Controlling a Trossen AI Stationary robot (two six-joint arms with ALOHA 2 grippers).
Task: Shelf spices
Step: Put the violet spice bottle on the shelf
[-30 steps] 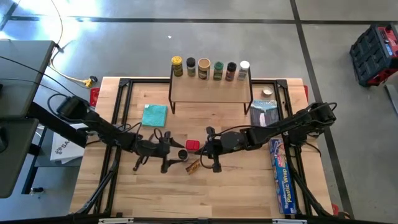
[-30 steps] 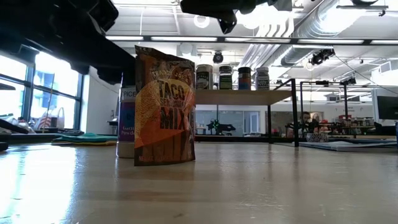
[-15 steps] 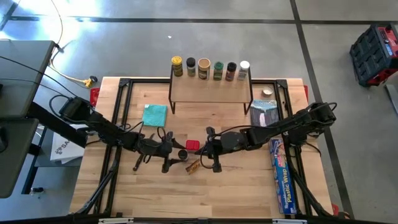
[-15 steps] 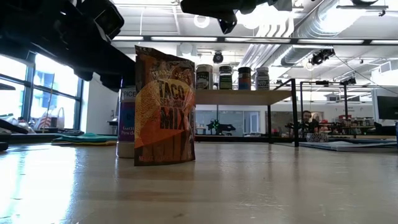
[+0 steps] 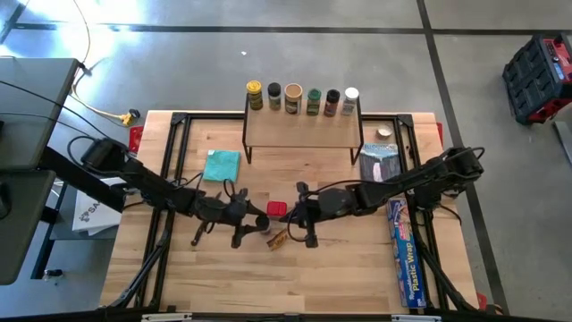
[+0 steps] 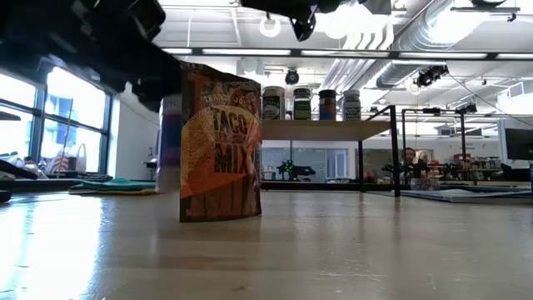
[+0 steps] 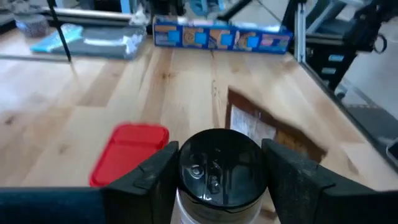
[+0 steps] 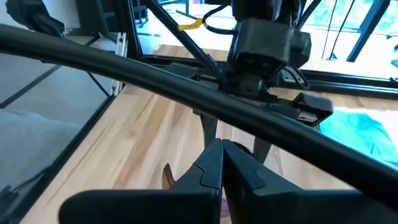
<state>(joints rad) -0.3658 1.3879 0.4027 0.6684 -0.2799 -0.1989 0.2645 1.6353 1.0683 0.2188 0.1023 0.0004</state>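
Low view: brown-orange packet (image 6: 220,143) reads "TACO MIX", standing mid-table. Left gripper (image 7: 217,171) clamps the black-lidded jar (image 7: 219,168) at the packet's 9 o'clock; right gripper (image 8: 222,163) pinched closed, empty. Blue box (image 5: 403,250) reads "Plastic Wrap".

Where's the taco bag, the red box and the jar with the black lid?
Taco bag (image 6: 220,143), low view, front face.
Red box (image 7: 130,152), left wrist view, top.
Jar (image 7: 218,167), left wrist view, black lid.

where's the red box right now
In the high view the red box lies flat mid-table, between the left end effector and right end effector, just behind the taco packet.
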